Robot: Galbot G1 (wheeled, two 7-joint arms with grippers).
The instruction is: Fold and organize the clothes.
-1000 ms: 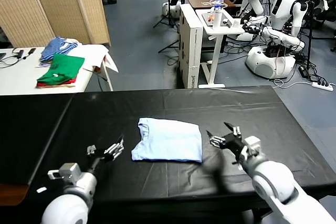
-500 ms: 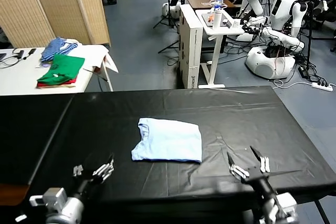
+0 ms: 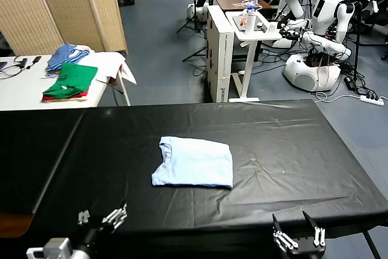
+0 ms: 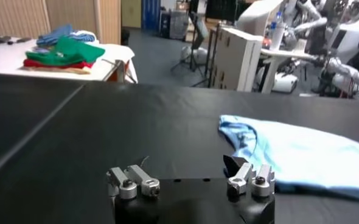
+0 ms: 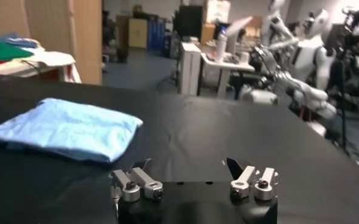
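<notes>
The light sky-blue T-shirt (image 3: 194, 162) lies folded into a flat rectangle in the middle of the black table (image 3: 285, 150). It also shows in the left wrist view as the T-shirt (image 4: 295, 155) and in the right wrist view as the T-shirt (image 5: 64, 128). My left gripper (image 3: 100, 218) hangs low at the table's near edge, left of the shirt, open and holding nothing. At the near edge on the right, my right gripper (image 3: 298, 238) is open and empty too. Neither touches the shirt.
A white side table (image 3: 24, 83) at the back left carries green-and-red folded garments (image 3: 71, 82) and a blue striped cloth pile (image 3: 66, 54). Beyond the black table stand a white cart (image 3: 242, 34), other robots (image 3: 315, 34) and a wicker screen (image 3: 66, 4).
Both arms have drawn back from beside the shirt, down to the table's near edge and mostly out of the head view. The folded shirt has not moved.
</notes>
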